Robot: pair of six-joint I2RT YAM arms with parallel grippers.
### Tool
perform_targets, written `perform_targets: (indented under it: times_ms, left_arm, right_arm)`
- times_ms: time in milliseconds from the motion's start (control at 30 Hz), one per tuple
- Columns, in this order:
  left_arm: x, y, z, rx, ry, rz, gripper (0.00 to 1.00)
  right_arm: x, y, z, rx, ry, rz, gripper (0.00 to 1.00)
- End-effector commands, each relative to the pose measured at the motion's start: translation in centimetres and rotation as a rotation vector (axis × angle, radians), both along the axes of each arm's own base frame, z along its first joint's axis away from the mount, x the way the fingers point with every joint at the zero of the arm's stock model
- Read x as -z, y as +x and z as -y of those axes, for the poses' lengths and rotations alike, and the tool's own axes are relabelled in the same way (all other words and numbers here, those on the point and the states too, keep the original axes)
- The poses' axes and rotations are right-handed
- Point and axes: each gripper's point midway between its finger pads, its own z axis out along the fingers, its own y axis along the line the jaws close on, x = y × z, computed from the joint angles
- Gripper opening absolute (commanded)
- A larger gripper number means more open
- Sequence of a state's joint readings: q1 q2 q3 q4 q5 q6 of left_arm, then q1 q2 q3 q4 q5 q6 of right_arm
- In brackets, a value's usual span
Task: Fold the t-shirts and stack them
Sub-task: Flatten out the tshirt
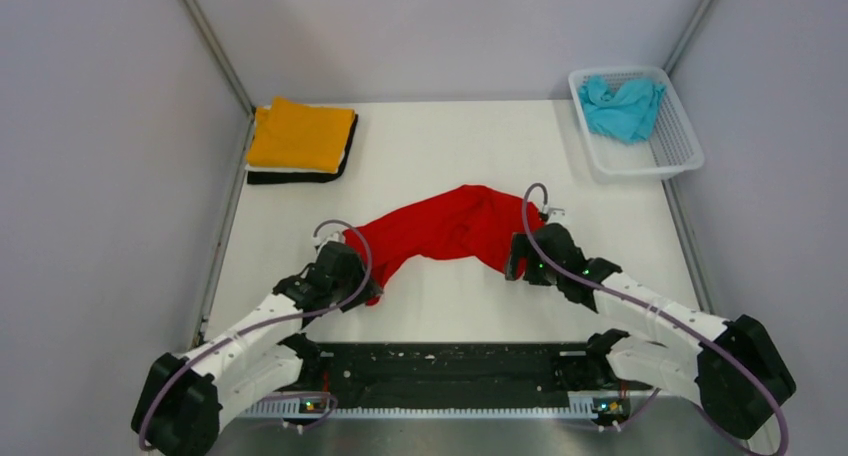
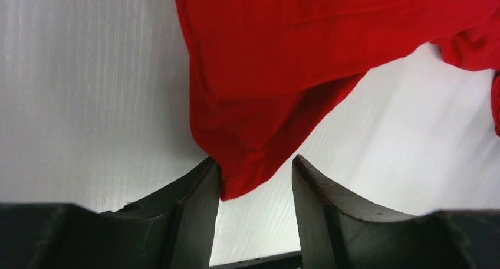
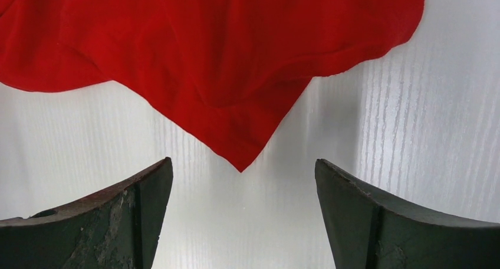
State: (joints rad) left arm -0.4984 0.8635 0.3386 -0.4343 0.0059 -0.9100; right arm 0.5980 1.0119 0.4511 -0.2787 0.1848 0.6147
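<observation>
The red t-shirt [image 1: 450,226] lies stretched across the middle of the surface [image 1: 450,136], its 8 o'clock corner loose inside the half-open left hand [image 2: 255,163], its 4 o'clock corner just ahead of the wide-open, empty right hand [image 3: 243,161].

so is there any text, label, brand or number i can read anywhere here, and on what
None: no word, label, brand, number or sign can be read in any view.
The red t-shirt, orange t-shirt, turquoise t-shirt and white basket all look plain, with no tag showing.

Left pincer [image 2: 255,166], right pincer [image 3: 243,163]: both agape.
</observation>
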Motion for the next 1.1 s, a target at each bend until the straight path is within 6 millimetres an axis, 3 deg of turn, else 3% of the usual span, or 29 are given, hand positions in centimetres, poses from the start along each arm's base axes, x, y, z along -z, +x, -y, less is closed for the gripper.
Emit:
perform_targets:
  times_ms: [0, 67, 100, 167, 433, 533, 567, 700, 800, 867, 933, 1067]
  left_arm:
    - [0.2, 2.0, -0.6, -0.055, 0.106, 0.04, 0.53]
    - [0.3, 2.2, -0.2, -0.046, 0.133, 0.04, 0.49]
    - [0.3, 2.4, 0.2, -0.034, 0.14, 0.046, 0.41]
    - [0.5, 2.7, 0.6, -0.023, 0.164, 0.046, 0.02]
    - [-1.0, 3.4, 0.7, -0.028, 0.229, 0.099, 0.0]
    - [-1.7, 3.3, 0.3, -0.044, 0.227, 0.118, 0.0]
    - [-2.0, 3.3, 0.2, -0.055, 0.223, 0.125, 0.0]
    - [-2.9, 3.2, 0.1, -0.061, 0.198, 0.152, 0.0]
    - [-4.0, 3.5, 0.2, -0.06, 0.182, 0.185, 0.0]
    - [-4.9, 3.7, -0.2, -0.071, 0.19, 0.209, 0.0]
    - [-6.2, 4.2, -1.0, -0.096, 0.222, 0.243, 0.0]
    - [-10.9, 5.3, -2.8, -0.173, 0.269, 0.343, 0.0]
  right_arm:
    - [-0.9, 1.2, -1.4, 0.002, 0.0, 0.055, 0.88]
    - [-0.6, 1.2, -1.8, -0.006, -0.026, 0.051, 0.87]
    - [-0.3, 1.2, -1.9, -0.009, -0.047, 0.046, 0.87]
    - [-0.2, 1.4, -2.1, -0.008, -0.073, 0.049, 0.85]
    - [1.5, 2.2, -3.3, -0.018, -0.171, 0.034, 0.74]
    - [2.2, 2.4, -3.7, -0.018, -0.194, 0.014, 0.65]
    - [2.4, 2.3, -3.8, -0.021, -0.202, 0.008, 0.57]
    - [2.7, 2.1, -4.8, -0.041, -0.215, 0.003, 0.43]
    - [2.2, 2.5, -4.4, 0.002, -0.249, 0.018, 0.15]
    - [1.1, 3.2, -3.8, 0.031, -0.271, 0.054, 0.0]
    - [-1.1, 4.0, -3.6, 0.048, -0.268, 0.113, 0.0]
    - [-9.0, 5.7, -3.1, 0.065, -0.26, 0.275, 0.0]
